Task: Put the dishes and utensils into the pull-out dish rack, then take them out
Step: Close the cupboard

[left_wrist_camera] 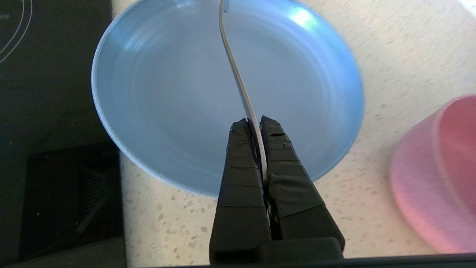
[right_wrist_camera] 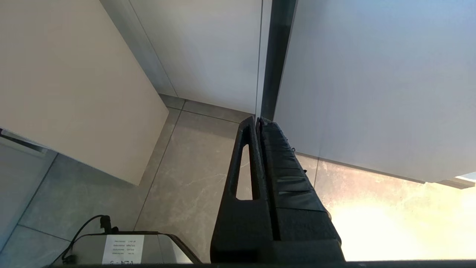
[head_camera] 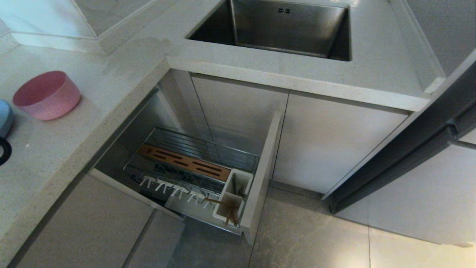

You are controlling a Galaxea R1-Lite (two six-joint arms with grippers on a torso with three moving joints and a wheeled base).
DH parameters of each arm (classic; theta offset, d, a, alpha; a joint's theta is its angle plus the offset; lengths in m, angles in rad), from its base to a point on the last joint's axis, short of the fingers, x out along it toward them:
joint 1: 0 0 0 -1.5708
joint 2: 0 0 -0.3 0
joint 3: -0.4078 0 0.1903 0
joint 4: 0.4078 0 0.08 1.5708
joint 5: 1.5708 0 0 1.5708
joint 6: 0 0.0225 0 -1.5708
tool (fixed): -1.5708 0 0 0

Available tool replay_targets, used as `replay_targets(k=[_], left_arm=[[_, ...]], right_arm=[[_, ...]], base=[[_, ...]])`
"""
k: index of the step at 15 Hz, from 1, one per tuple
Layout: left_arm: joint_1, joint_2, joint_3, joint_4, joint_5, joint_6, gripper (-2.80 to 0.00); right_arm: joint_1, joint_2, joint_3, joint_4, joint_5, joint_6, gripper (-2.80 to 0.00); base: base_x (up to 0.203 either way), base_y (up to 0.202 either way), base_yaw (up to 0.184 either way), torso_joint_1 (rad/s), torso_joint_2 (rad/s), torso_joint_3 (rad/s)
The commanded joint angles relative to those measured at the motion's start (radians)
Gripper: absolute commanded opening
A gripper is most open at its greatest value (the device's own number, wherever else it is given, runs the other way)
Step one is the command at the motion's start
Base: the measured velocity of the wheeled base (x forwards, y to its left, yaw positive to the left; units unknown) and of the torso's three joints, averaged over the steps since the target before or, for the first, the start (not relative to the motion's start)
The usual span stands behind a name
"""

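1. While the left hand (left_wrist_camera: 256, 124) hangs over the blue plate (left_wrist_camera: 167, 93), its fingers pinch the thin spoon handle (left_wrist_camera: 238, 78) edge-on; the bowl end runs out of the wrist view, so its position is unknown.
2. Plate and pink bowl (head_camera: 47, 95) sit on the bench (head_camera: 55, 149) at far left in the head view, just beside each other; the left hand itself is outside that view.
3. Pull-out dish rack (head_camera: 193, 167) is open below the bench, near centre; chopsticks (head_camera: 227, 210) already stand in the white utensil cup (head_camera: 232, 197). Sink (head_camera: 279, 26) lies far, behind the rack.
4. Right hand (right_wrist_camera: 258, 121) is parked low by the cabinet doors over the floor, fingers pressed together, holding nothing.
5. Risk: the grip is narrow on a slim, slick handle, so the spoon could pivot or slip during the swing to the rack.
6. Risk: the dangling far end could catch the plate rim on lift and drag the plate.
7. Risk: the cup mouth is small and half-filled with chopsticks; a tilted spoon may hit its rim and drop through the wires.
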Motion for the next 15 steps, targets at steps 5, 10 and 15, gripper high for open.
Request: replay_targets(k=[5,10,15], left_arm=[[0.031,0.038,-0.018,-0.027,0.004,-0.01,0.0],[0.041,0.092,-0.042,-0.045,0.004,-0.012,0.0],[0.016,0.123,-0.049,-0.064,0.001,-0.022,0.0]], right_arm=[[0.0,-0.001,0.0,0.0,0.0,0.0,-2.8],[0.0,-0.001,0.0,0.0,0.0,0.0,-2.8],[0.0,-0.001,0.0,0.0,0.0,0.0,-2.8]], base=[[0.0,0.0,0.0,0.0,0.0,0.0],[0.0,0.0,0.0,0.0,0.0,0.0],[0.0,0.0,0.0,0.0,0.0,0.0]])
